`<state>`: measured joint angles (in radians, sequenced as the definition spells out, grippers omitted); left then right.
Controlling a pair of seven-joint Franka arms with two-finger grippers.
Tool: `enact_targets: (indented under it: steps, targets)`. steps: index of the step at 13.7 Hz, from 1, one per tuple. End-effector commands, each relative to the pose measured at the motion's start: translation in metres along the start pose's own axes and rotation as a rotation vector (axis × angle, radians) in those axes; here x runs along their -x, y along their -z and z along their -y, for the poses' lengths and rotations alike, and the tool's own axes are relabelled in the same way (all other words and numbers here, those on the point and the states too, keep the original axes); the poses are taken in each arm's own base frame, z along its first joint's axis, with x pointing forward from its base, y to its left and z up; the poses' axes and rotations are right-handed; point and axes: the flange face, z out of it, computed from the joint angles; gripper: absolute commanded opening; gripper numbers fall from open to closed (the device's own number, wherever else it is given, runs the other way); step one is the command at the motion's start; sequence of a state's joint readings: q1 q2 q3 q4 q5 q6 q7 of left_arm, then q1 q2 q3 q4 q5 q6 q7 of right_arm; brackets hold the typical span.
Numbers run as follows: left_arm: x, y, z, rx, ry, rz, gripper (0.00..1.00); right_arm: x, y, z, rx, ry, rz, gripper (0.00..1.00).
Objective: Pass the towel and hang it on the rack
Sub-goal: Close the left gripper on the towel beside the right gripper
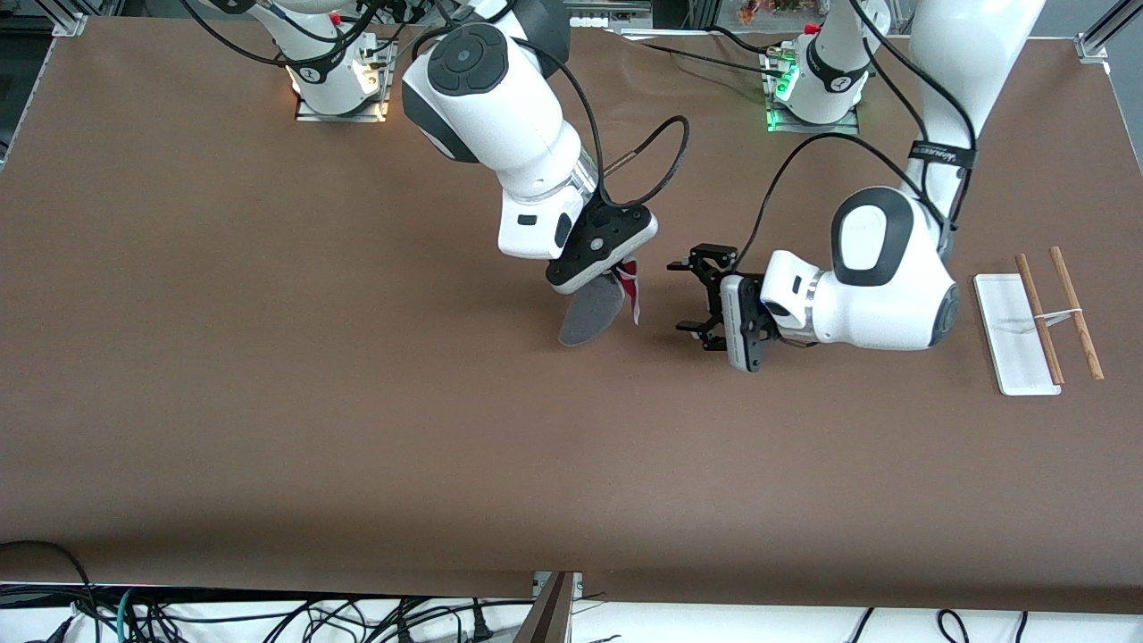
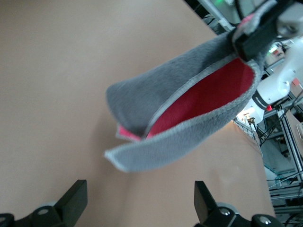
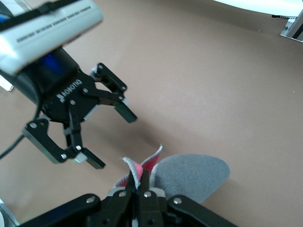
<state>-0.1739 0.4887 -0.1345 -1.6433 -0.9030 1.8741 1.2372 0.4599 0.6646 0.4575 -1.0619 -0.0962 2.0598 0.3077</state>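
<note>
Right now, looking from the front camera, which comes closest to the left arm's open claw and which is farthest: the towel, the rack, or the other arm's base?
1. The towel, hanging from the right claw over mid-table, right beside the open left claw.
2. The rack, toward the left arm's end of the table.
3. The right arm's base, at the table's robot edge.

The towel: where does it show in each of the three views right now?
Front view: the towel hangs from the right gripper over mid-table.
Left wrist view: fills the centre, red inside.
Right wrist view: low centre, pinched.
Shared landmark: the open left gripper beside it.
</note>
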Motion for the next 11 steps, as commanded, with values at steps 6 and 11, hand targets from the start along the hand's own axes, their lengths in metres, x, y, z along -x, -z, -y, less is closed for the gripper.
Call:
enact_targets:
  steps: [6,11]
  targets:
    - [0.003,-0.024,0.004,0.055,-0.296,-0.154,0.99,-0.001,0.001,0.003,0.008,0.018,-0.014,0.0]
    - [0.022,-0.075,0.008,0.095,-0.321,-0.301,0.98,-0.001,0.0,0.002,0.008,0.019,-0.013,0.0]
